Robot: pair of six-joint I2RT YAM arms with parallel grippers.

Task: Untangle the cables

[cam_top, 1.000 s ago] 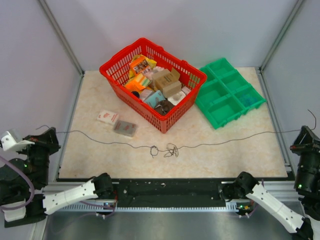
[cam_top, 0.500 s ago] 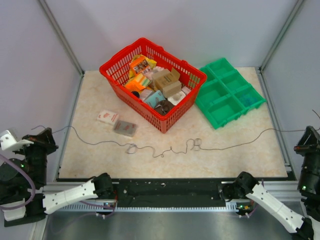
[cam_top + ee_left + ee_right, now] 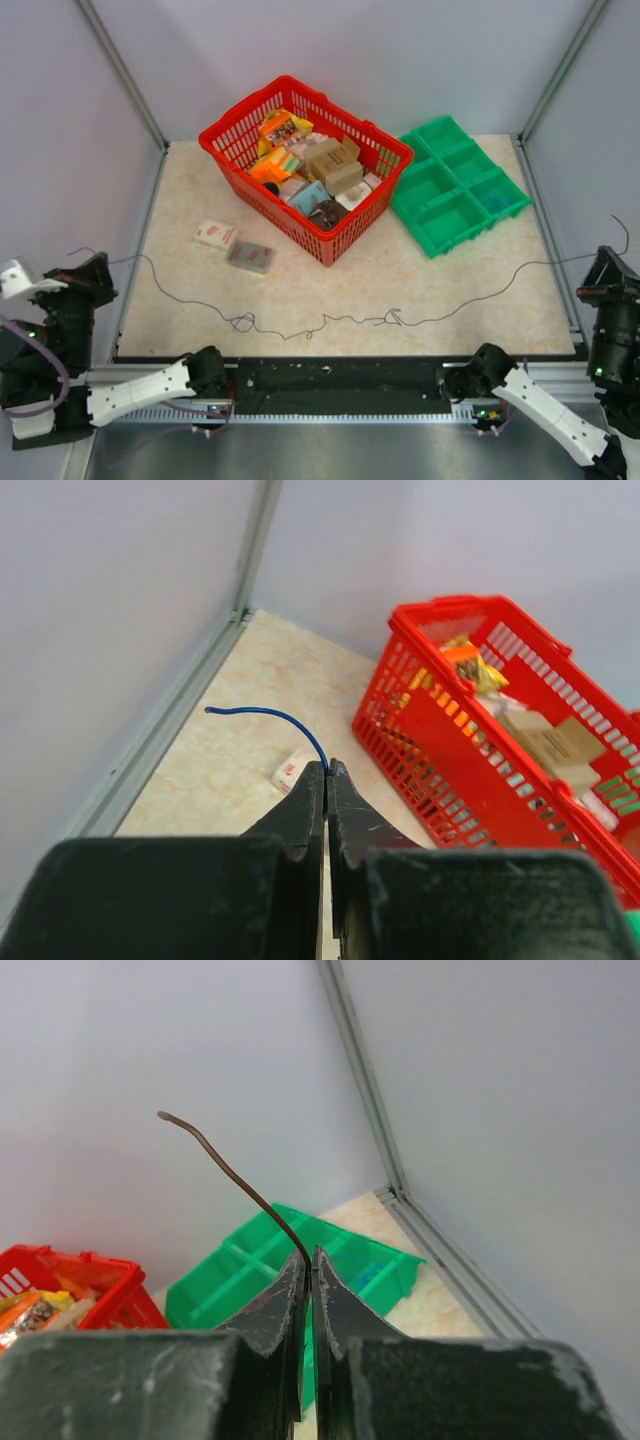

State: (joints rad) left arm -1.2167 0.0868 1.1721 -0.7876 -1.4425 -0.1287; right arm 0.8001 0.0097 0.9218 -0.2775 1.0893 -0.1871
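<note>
Cables (image 3: 240, 322): knot crossings too fine.

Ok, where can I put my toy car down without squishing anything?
Bare table at the back left, between the red basket and the left wall. More on the right, between the green tray and the cables. Crowded: two small packets sit by the basket's near-left side, and the cables run across the whole front.
</note>
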